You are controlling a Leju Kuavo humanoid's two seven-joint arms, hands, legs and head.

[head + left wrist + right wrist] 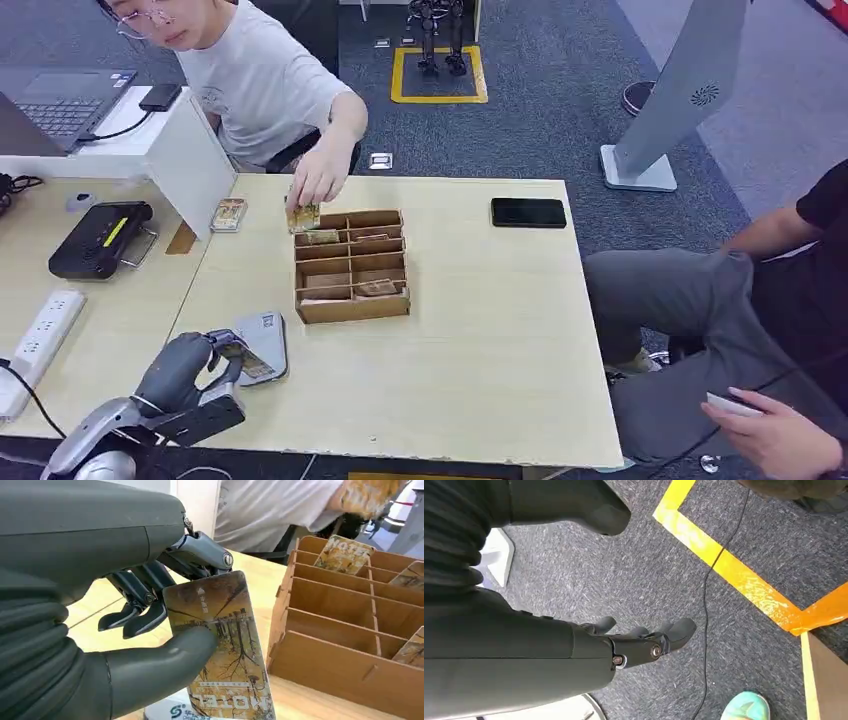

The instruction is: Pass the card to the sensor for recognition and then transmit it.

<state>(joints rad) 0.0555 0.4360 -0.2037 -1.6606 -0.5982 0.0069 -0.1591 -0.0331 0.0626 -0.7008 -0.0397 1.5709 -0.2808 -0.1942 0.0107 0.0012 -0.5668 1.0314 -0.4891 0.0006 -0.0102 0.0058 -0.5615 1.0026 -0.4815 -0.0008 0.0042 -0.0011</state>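
- Far left of the table [480,380]: a white power strip [38,335], and behind it a black device [100,238] with a yellow stripe
- Left hand [205,365] at the near left corner pinches the card [220,645] between thumb and fingers; the other fingers [135,617] curl loosely behind it
- The card hangs over the grey sensor [268,340], just above its face; whether they touch I cannot tell
- A loose card [228,214] lies at the far edge, left of the box
- Wooden box [350,265] sits mid-table, its compartments holding several cards
- A person's hand [318,180] holds another card [303,216] at the box's far left corner
- Black phone [528,212] lies at the far right of the table
- Seated person at right holds a white device [735,405]
- Right hand [644,640] hangs over grey carpet by yellow tape [729,567], holding nothing, fingers apart and slightly curled
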